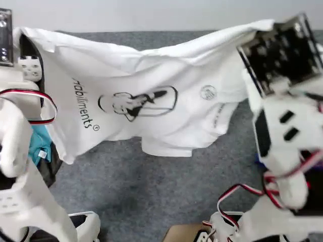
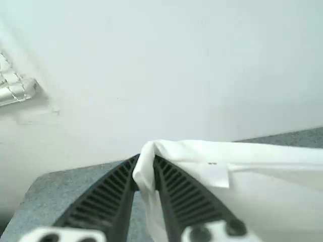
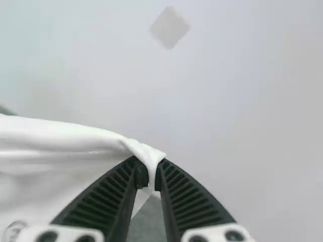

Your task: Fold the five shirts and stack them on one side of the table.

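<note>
1. Our left gripper [image 2: 146, 174] is clamping down on one corner of the white fabric T-shirt with a black printed drawing [image 2: 262, 201]. The cloth is bunching between the ribbed black jaws at the lower middle of the left wrist view.
2. Our right gripper [image 3: 148, 176] is doing the same at the opposite corner. Its jaws are pressing together on a small fold of the shirt, low in the centre of the right wrist view.
3. We are holding the shirt by two corners to spread it wide. In the high view it is running from the upper left to the upper right of the frame, with its top edge drawn fairly straight and its body sagging toward the centre, over the grey felt-like table top [image 1: 151, 196]. We cannot tell whether the lower hem is touching the table.
4. We are judging this to be the spreading step: stretched like this, the shirt can go down flat, ready for its first fold.
5. We are also seeing a teal piece of cloth [image 1: 40, 143] at the left edge of the high view, under an arm. It may be another shirt.
6. Each grip is taking only a small pinch of cloth, so we are treating a slipped corner as the main risk.
</note>
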